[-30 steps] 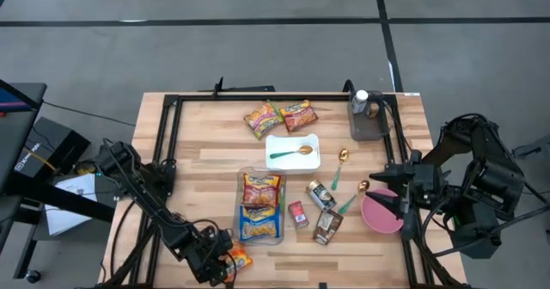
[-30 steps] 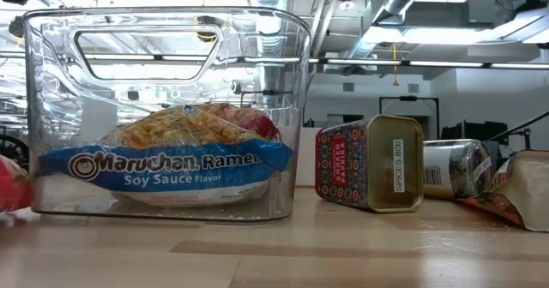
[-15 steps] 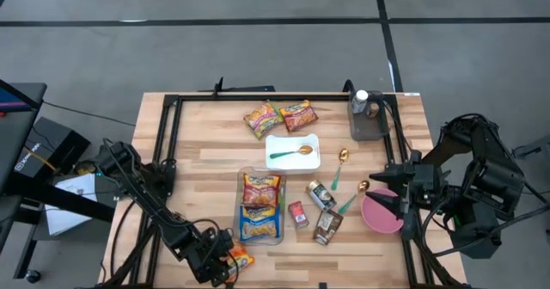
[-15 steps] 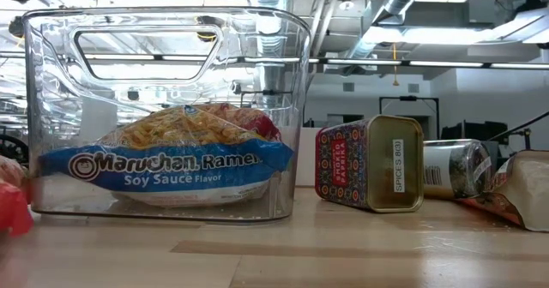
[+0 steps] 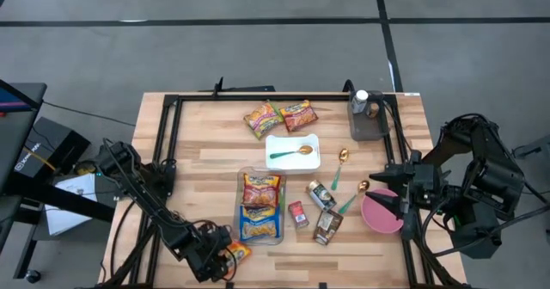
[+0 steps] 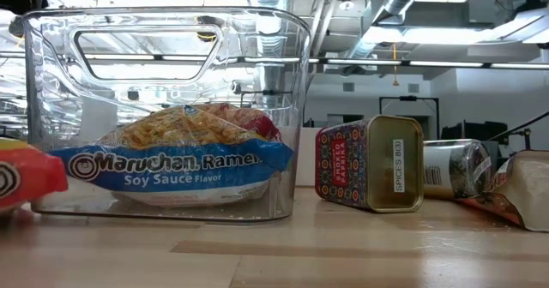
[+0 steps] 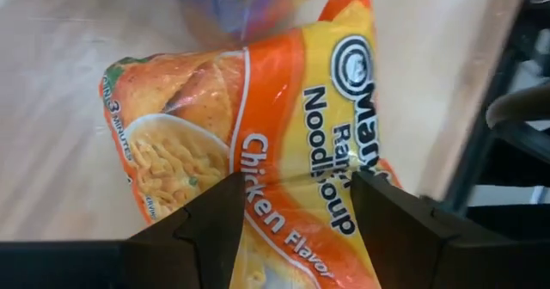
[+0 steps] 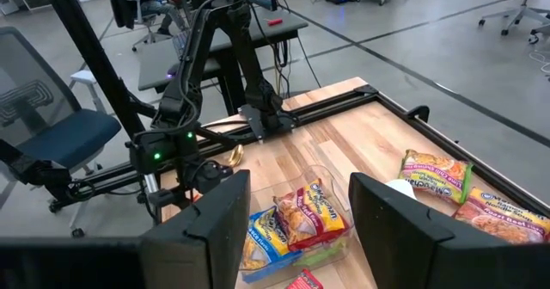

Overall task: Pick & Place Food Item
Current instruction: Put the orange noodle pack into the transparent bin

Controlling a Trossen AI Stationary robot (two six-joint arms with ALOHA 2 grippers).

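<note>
The left gripper (image 7: 292, 229), low at the bottom left of the high view, has its jaws part open over an orange chicken ramen packet (image 7: 258, 143) at the near edge of the desk (image 5: 198, 134). The pick is not yet made; the place is still to come. The likely target is the clear bin (image 5: 260, 205) just right of the packet in the overhead frame, already holding two ramen packs (image 5: 260, 190). The next move calls for closing the jaws on the packet, then a lift high enough to clear the bin's wall, then a short carry across and a release over the stacked packs.

Right of the bin lie a spice tin (image 5: 297, 214), a jar (image 5: 321, 194) and a brown pouch (image 5: 326, 227), all well clear of that path. Further up the frame are a white tray (image 5: 292, 151) and two more noodle packets (image 5: 279, 117). The right gripper (image 5: 397, 205) waits at the right edge over a pink bowl (image 5: 381, 213), jaws apart and empty.
</note>
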